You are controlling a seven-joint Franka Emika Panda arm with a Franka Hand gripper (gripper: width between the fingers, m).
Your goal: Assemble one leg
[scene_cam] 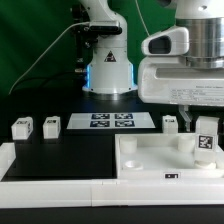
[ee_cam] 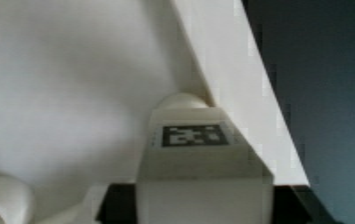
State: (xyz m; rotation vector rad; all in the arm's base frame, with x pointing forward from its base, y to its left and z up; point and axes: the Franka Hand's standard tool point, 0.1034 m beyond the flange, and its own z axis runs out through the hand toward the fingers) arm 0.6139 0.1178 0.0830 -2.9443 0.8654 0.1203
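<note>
My gripper point(scene_cam: 204, 124) is shut on a leg point(scene_cam: 205, 141), a small white block with a black-and-white tag. It holds the leg upright over the near right corner of the large white tray point(scene_cam: 150, 165). In the wrist view the leg point(ee_cam: 195, 150) fills the space between the dark fingers point(ee_cam: 131, 198), its tagged end toward the tray's surface point(ee_cam: 85, 90) beside the raised rim point(ee_cam: 236, 70). Whether the leg touches the tray cannot be told. Three more legs stand on the black table: two at the exterior view's left point(scene_cam: 22, 128) point(scene_cam: 50, 126) and one behind the tray point(scene_cam: 170, 123).
The marker board point(scene_cam: 110, 122) lies flat behind the middle of the table. The robot base point(scene_cam: 108, 60) stands behind it. A white rim point(scene_cam: 60, 185) borders the table's front and left. Round recesses point(scene_cam: 128, 143) mark the tray's corners.
</note>
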